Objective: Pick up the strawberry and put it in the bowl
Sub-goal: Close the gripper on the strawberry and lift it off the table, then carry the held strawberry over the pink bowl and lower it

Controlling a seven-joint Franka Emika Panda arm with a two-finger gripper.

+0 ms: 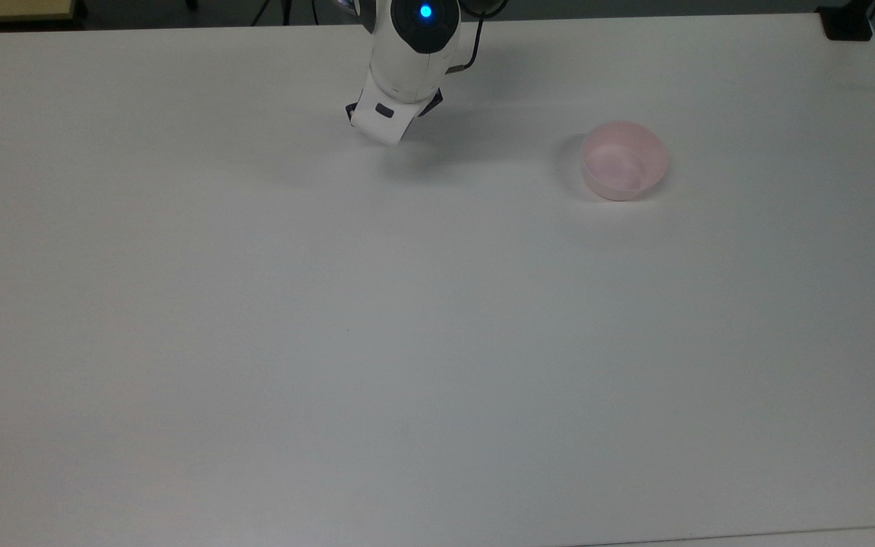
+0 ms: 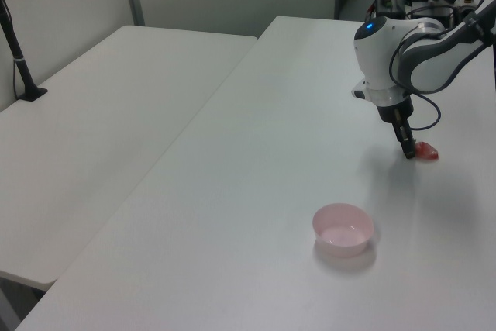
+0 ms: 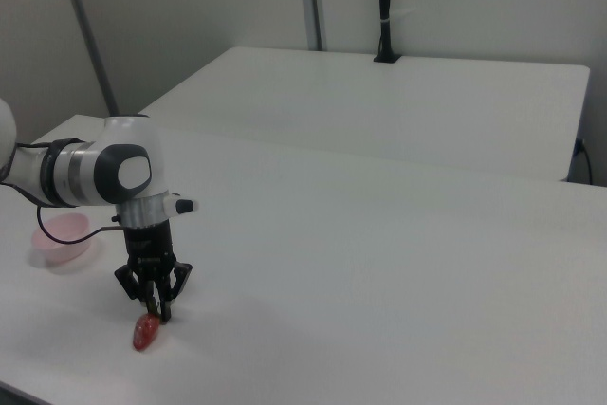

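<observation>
In the right view the strawberry [image 3: 145,332] is lying on the white surface [image 3: 398,272] near its front edge, just below the gripper [image 3: 153,306], whose fingers are drawn close together at their tips directly above the fruit; whether they are pinching it I cannot tell. The left view is showing the strawberry [image 2: 426,151] just beside the fingertips, resting on the surface. Nearer the camera, the pale pink bowl [image 3: 63,237] is sitting well apart, upright
</observation>
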